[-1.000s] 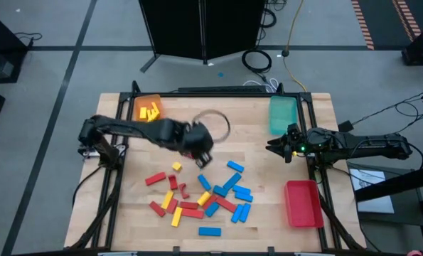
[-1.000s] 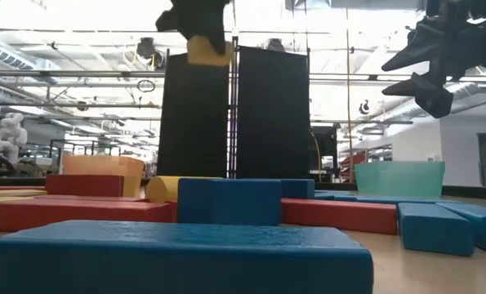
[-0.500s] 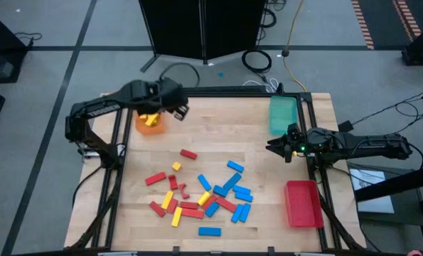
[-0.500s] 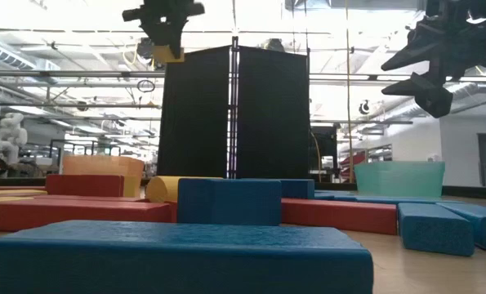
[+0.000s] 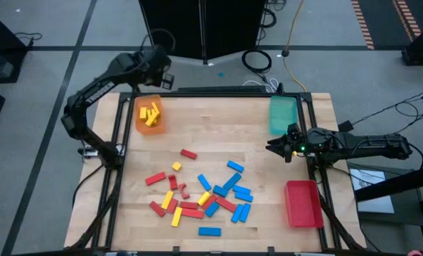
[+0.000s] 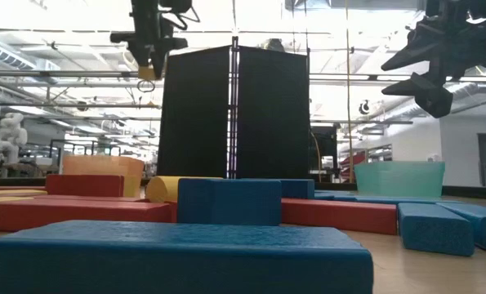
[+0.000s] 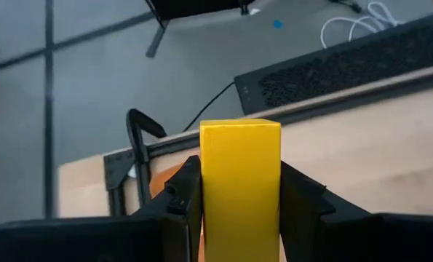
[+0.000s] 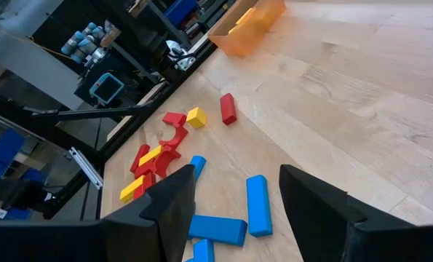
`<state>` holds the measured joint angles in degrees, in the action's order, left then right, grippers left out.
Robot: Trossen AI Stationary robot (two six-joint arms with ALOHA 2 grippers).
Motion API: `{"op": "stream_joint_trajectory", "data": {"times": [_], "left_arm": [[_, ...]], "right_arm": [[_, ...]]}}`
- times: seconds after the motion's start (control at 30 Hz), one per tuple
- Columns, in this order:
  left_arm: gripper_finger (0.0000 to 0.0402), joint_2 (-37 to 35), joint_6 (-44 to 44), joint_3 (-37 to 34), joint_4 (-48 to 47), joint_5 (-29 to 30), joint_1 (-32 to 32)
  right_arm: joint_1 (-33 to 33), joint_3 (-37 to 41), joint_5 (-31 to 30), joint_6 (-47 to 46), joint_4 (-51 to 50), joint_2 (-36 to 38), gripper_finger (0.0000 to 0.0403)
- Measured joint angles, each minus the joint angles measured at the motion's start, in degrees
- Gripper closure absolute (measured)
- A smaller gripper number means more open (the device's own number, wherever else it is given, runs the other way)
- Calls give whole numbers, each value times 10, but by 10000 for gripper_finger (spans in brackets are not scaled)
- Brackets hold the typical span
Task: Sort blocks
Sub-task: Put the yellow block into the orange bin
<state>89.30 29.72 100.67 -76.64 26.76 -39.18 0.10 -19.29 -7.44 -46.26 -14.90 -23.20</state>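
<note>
My left gripper [image 5: 163, 70] hangs high over the table's far-left corner, just past the orange tray [image 5: 148, 115], and is shut on a yellow block [image 7: 239, 167]. The tray holds several yellow blocks [image 5: 151, 112]. Many red, yellow and blue blocks [image 5: 200, 195] lie flat and scattered on the near middle of the table. My right gripper [image 5: 271, 147] waits open at the right edge, holding nothing; it also shows in its wrist view [image 8: 234, 207] and the low view [image 6: 418, 69]. My left gripper pinches the yellow block between its two fingers [image 7: 183, 196], one on each long side [image 7: 207, 185]. The block lies along the fingers and sticks out past their tips. The fingers slant down toward the far edge. The block is lifted clear of table and tray.
A teal tray [image 5: 282, 114] stands at the far right and a red tray [image 5: 302, 203] at the near right. A lone red block [image 5: 189, 153] lies in the middle. A black clamp [image 7: 140, 138] grips the far-left table corner. Bare wood lies between the trays.
My left gripper has swung from over the table's middle toward the far-left corner, rising a little and rolling its wrist, still shut on the yellow block. It has passed over the orange tray. A red block that it hid a second ago shows in the middle.
</note>
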Motion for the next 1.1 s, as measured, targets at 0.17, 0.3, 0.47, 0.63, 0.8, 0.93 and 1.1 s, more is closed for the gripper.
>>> {"op": "stream_joint_trajectory", "data": {"times": [0.17, 0.3, 0.47, 0.63, 0.8, 0.93, 1.1], "left_arm": [[288, 0, -1, -24, 57, -91, -61], [288, 0, -1, -58, 62, -102, -78], [288, 1, 13, -138, 75, -108, -85], [288, 1, 17, -216, 119, -133, -84], [288, -1, 40, -282, 168, -141, -83], [288, -9, 45, -319, 206, -142, -84], [288, -25, 60, -362, 255, -147, -97]], "right_arm": [[0, 0, 1, 0, 0, 0, 209], [0, 0, 3, 0, 0, 0, 209], [0, 0, 3, 1, 0, 0, 209], [0, 0, 3, 2, 0, 0, 209], [0, 0, 3, 1, -1, 0, 209], [0, 0, 3, -5, -1, 0, 209], [0, 0, 2, -6, -3, 0, 209]]}}
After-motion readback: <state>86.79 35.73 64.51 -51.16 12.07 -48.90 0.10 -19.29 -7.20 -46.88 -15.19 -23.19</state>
